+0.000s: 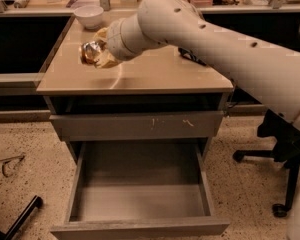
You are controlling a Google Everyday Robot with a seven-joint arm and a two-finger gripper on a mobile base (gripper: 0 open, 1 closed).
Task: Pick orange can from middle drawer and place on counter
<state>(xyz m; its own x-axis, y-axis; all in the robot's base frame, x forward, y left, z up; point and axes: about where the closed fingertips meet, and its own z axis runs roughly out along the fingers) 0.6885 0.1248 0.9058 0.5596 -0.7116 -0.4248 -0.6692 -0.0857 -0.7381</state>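
Observation:
The orange can (pixel 91 53) is a shiny orange-gold can held on its side in my gripper (pixel 101 51), above the left part of the counter (pixel 155 71). My gripper's pale yellowish fingers (pixel 108 60) are shut around the can. The white arm reaches in from the right across the counter. The middle drawer (pixel 140 196) is pulled out below, its grey floor bare.
A white bowl (pixel 88 16) stands at the counter's back left. A closed drawer front with pale scratches (pixel 140 125) sits above the open drawer. A black office chair (pixel 285 154) stands at the right. A black bar (pixel 20 219) lies on the speckled floor at the left.

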